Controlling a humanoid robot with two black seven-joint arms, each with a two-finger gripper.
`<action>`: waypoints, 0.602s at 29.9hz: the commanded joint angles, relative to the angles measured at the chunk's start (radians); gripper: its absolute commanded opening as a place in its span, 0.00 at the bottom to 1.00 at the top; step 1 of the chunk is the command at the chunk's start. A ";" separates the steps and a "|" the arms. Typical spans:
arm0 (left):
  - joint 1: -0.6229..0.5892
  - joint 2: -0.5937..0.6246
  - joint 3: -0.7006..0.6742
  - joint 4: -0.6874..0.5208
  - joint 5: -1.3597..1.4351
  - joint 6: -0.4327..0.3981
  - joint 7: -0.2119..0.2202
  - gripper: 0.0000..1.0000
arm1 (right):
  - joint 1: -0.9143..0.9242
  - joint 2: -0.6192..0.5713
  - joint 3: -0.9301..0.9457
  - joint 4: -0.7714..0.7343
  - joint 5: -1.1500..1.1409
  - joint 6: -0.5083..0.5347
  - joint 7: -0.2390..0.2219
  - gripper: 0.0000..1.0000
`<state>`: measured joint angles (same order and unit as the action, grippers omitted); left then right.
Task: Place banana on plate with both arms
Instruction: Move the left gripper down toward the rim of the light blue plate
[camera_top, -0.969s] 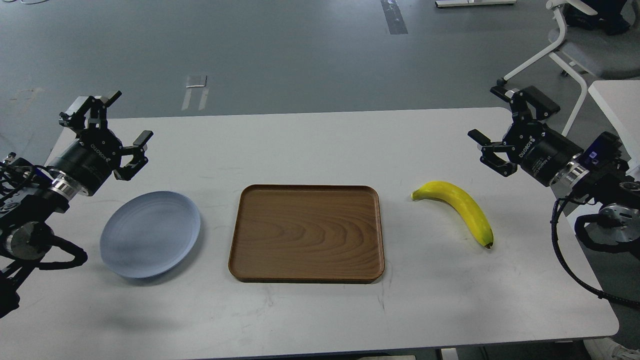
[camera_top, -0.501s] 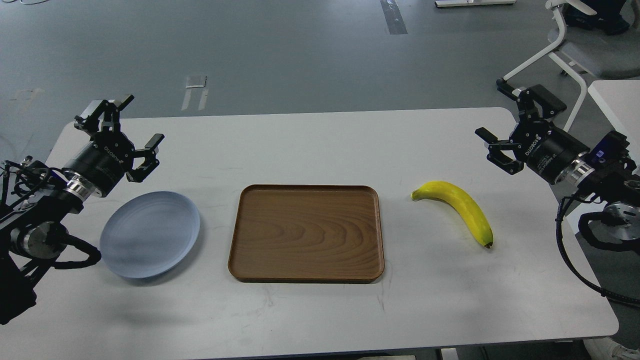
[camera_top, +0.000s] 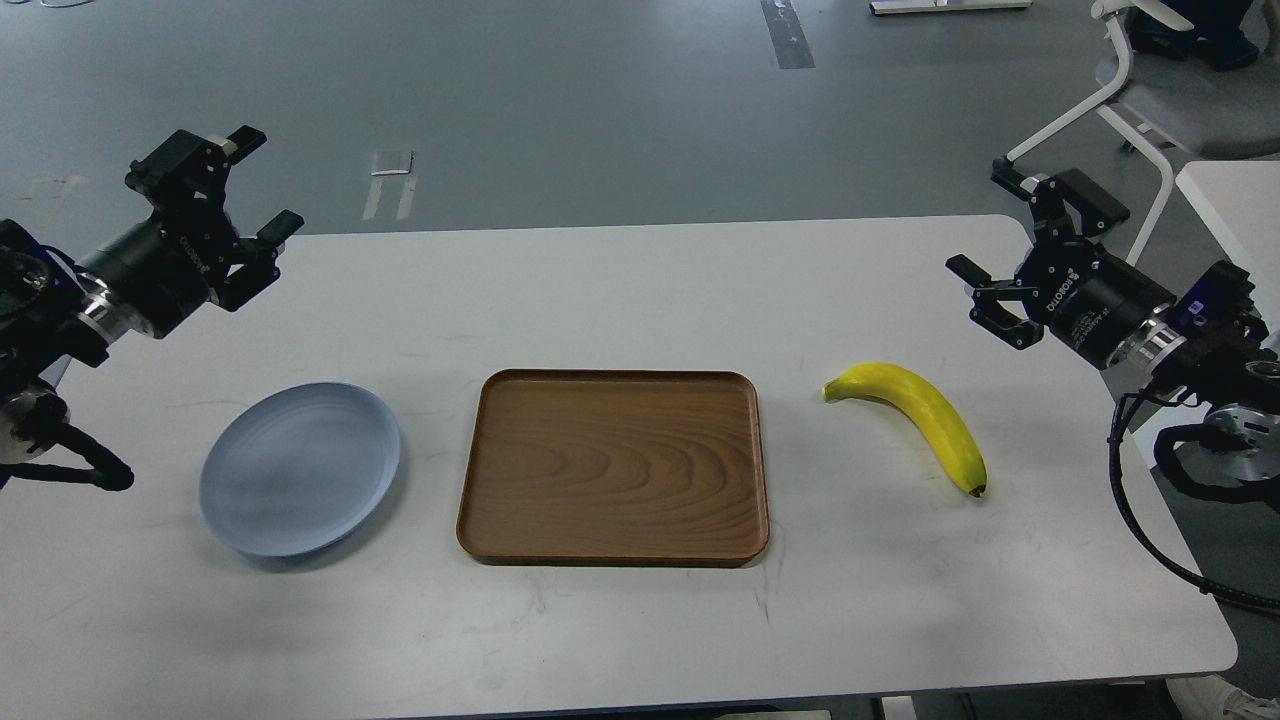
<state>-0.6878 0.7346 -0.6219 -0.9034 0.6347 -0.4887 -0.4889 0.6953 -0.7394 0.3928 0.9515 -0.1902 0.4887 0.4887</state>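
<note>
At the far left, the left arm (camera_top: 70, 300) reaches in over the back-left corner of the white tabletop (camera_top: 620, 290). Its left pincer (camera_top: 255, 185) hangs above the tabletop's back-left edge with its two black fingers spread apart and nothing between them. White lettering shows on the pincer body, and a silver wrist ring sits behind it.

Below and a little to the right of that pincer, the pale blue-grey plate (camera_top: 300, 468) lies flat on the tabletop, with nothing on it. It is well apart from the left pincer and just beside the left edge of the brown wooden tray (camera_top: 613, 466), without touching it. The tray sits in the middle of the tabletop, rectangular with rounded corners, its grain showing, and it holds nothing.

To the right of the tray, the banana (camera_top: 915, 412) rests directly on the tabletop, on the far side of the tray from the plate. Its greenish stem end points toward the tray and its dark tip points toward the near-right edge; the curve bows toward the back right.

Above and to the right of the banana, the right pincer (camera_top: 990, 235) hovers off the tabletop, fingers wide apart and holding nothing, clear of the fruit. The right arm (camera_top: 1180, 345) runs back from it to the right edge, with a silver ring and black cables looping below. Behind it on the grey floor (camera_top: 600, 100) stands a white-framed chair (camera_top: 1150, 90).
</note>
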 joint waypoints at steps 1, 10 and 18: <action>-0.003 0.069 0.002 -0.138 0.265 0.000 0.000 0.99 | 0.000 0.000 0.000 0.001 0.000 0.000 0.000 1.00; 0.008 0.166 0.046 -0.318 1.049 0.183 0.000 0.99 | -0.005 0.031 0.000 0.003 -0.002 0.000 0.000 1.00; 0.010 0.290 0.185 -0.241 1.284 0.279 0.000 0.99 | -0.003 0.051 0.000 0.003 0.000 0.000 0.000 1.00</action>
<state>-0.6854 1.0094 -0.4738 -1.1967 1.9003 -0.2204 -0.4891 0.6903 -0.6940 0.3924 0.9535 -0.1902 0.4887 0.4887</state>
